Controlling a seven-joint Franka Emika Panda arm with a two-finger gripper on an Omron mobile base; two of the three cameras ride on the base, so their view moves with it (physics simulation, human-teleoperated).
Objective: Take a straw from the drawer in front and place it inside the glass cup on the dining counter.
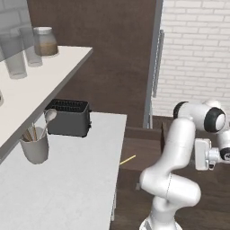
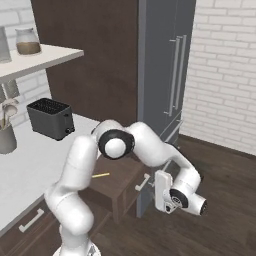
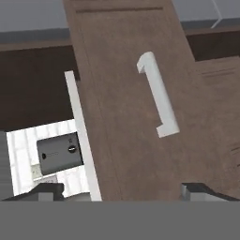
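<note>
Tool (image 3: 122,190) spread wide before brown drawer (image 3: 126,108) front, white worktop (image 1: 67,179) beside.

Yep, we're in a home kitchen (a rendered one).
We can see a toaster (image 1: 68,117) and utensil pot (image 1: 35,144) on the white worktop (image 1: 67,179), jars on a shelf (image 1: 45,72), a tall grey fridge (image 2: 165,85), and brick walls.

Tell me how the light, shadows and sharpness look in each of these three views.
Left base view: flat, even light; the toaster and the utensil pot throw only faint soft shadows on the white worktop; the tall glasses look hazy. Right base view: equally even, no glare; the straw stays crisp. Hand view: the drawer front is soft, its handle evenly lit.
</note>
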